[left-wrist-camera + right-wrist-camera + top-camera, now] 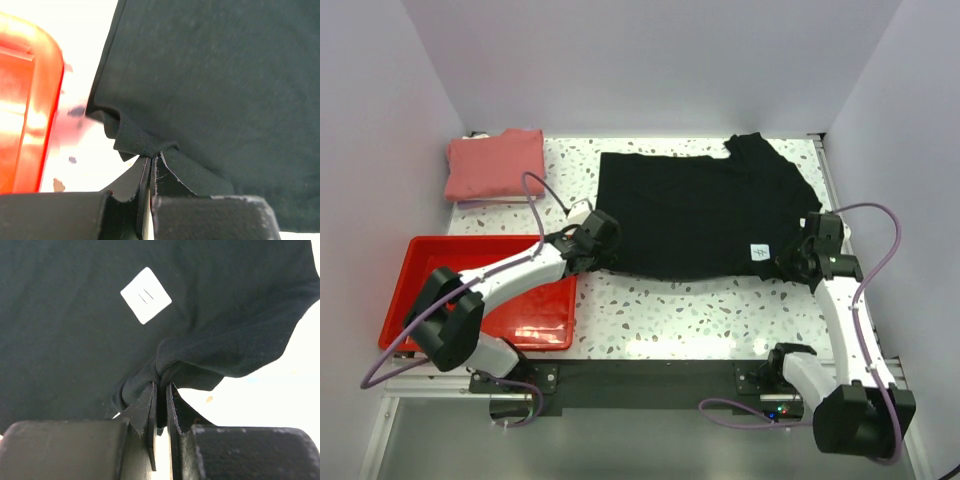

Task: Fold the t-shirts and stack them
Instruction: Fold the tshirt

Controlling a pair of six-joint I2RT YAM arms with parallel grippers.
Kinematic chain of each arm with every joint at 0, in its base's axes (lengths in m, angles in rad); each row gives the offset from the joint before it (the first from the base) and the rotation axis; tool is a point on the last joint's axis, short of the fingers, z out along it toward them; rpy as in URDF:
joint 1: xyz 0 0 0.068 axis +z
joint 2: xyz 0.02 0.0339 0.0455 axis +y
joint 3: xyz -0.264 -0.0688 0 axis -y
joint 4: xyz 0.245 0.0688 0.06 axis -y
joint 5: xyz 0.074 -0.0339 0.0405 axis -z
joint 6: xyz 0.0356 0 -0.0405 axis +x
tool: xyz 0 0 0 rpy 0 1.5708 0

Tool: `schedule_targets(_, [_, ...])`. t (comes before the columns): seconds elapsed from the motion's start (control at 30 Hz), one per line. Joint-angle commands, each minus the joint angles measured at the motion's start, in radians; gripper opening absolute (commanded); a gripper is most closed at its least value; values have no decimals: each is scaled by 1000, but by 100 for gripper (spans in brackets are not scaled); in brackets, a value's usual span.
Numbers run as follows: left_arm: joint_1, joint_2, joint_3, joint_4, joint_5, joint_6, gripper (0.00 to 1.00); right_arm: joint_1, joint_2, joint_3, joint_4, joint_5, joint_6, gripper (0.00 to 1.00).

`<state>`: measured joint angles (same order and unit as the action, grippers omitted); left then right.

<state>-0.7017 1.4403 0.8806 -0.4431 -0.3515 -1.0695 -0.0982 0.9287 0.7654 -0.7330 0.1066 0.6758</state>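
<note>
Now, at far left the pink t-shirt [492, 165] lies folded in the back corner; my left hand [151, 161] pinches the near-left hem of the black t-shirt [700, 215], spread on the tabletop [670, 305] — my right hand [162, 387] pinches its near-right hem.

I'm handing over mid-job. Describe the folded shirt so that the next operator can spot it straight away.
Start at the speckled table and look to its far left corner, beyond the red tray. There lies the pink t-shirt, folded into a neat rectangle. Unlike the black t-shirt spread flat mid-table, it is compact and salmon-coloured, and it sits alone near the back wall.
</note>
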Motion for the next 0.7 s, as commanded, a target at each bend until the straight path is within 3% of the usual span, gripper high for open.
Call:
schedule_targets(0.0, [30,35,67,55,11,54,0,9,73,93,101,-15,-77,0])
schedule_targets(0.2, [50,83,136,52,9,78,0,17,258,225,78,-83,-176,1])
schedule_targets(0.67, [94,203,264,-19,-12,112,0,32,464,406,69,-59,-208,4])
